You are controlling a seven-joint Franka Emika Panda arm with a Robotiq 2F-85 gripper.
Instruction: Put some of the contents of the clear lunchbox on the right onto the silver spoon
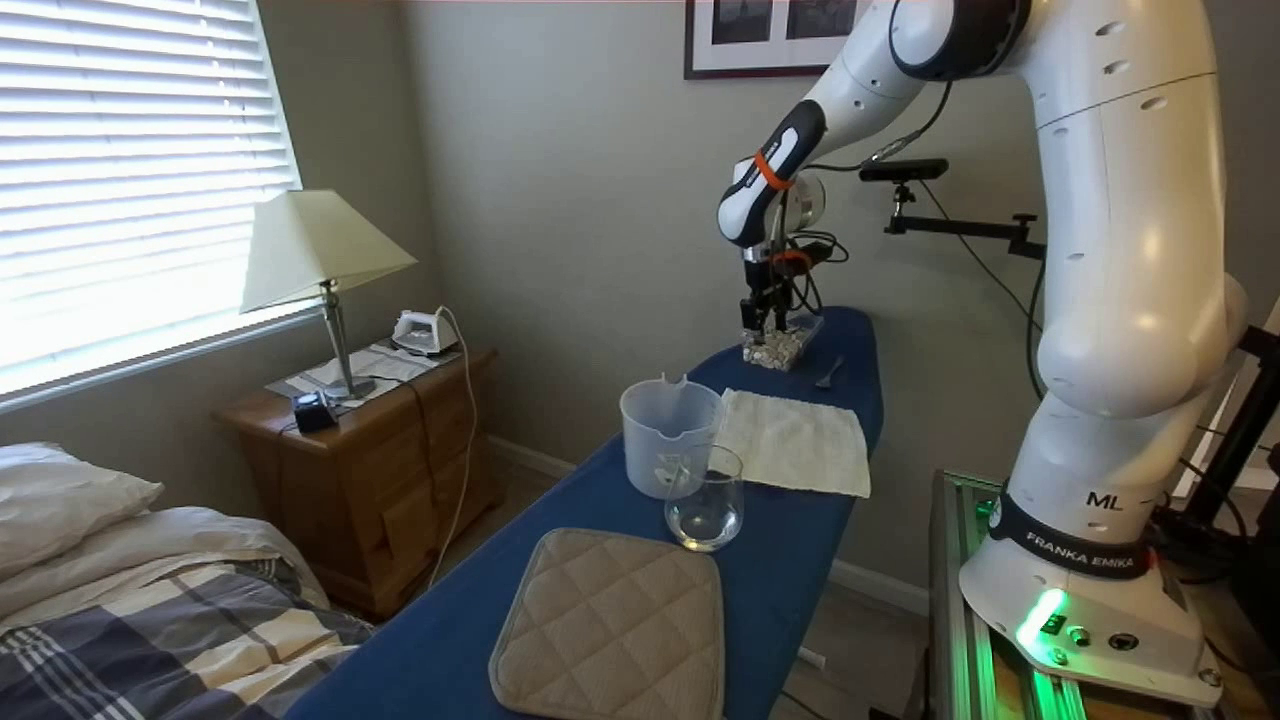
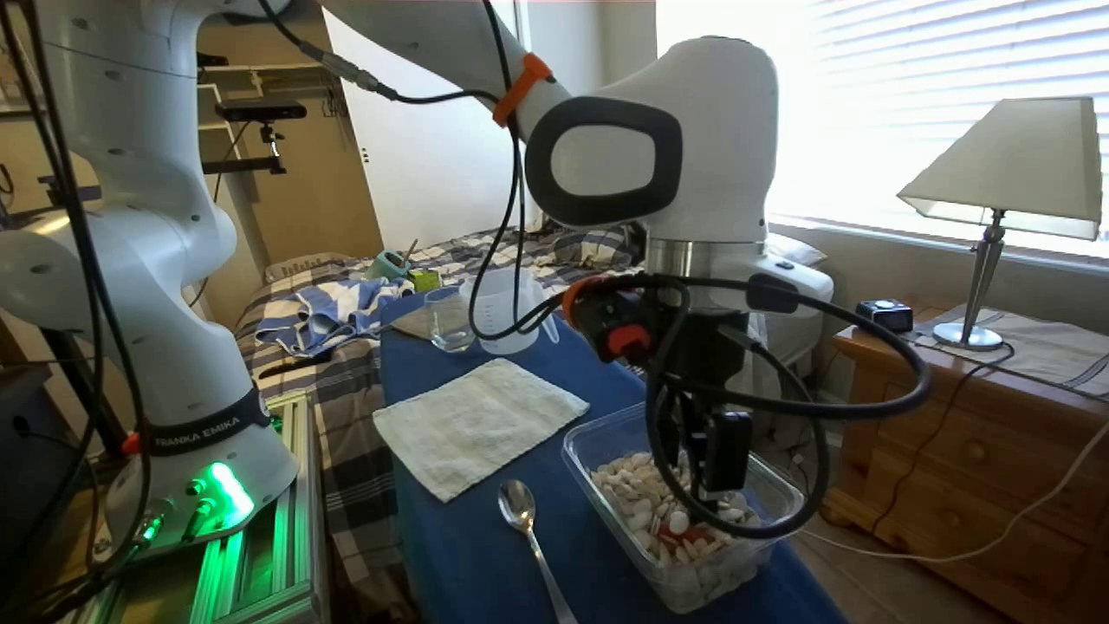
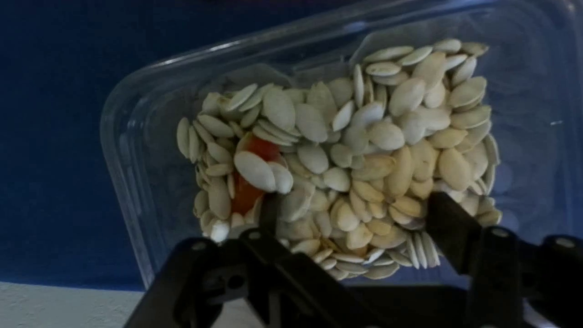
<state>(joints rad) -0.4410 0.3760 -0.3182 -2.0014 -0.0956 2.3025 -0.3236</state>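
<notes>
The clear lunchbox (image 2: 598,433) stands on the blue ironing board, holding pale flat seeds (image 2: 628,485) and a red piece. It fills most of the wrist view (image 3: 114,141), where seeds (image 3: 314,120) and the red piece (image 3: 246,196) show, and it appears in an exterior view (image 1: 808,326). The silver spoon (image 2: 518,504) lies beside the box, bowl toward the cloth; it also shows in an exterior view (image 1: 829,374). My gripper (image 3: 353,202) points down into the box, fingers wide apart with loose seeds below and between them. I cannot tell whether the tips touch the seeds.
A white cloth (image 2: 481,425) lies near the spoon. A tall translucent jug (image 1: 655,440) and a stemless glass (image 1: 705,510) stand beyond it, then a quilted beige pad (image 1: 620,620). A black cable loop (image 2: 866,407) hangs around the gripper. The ironing board (image 1: 560,510) has a narrow end.
</notes>
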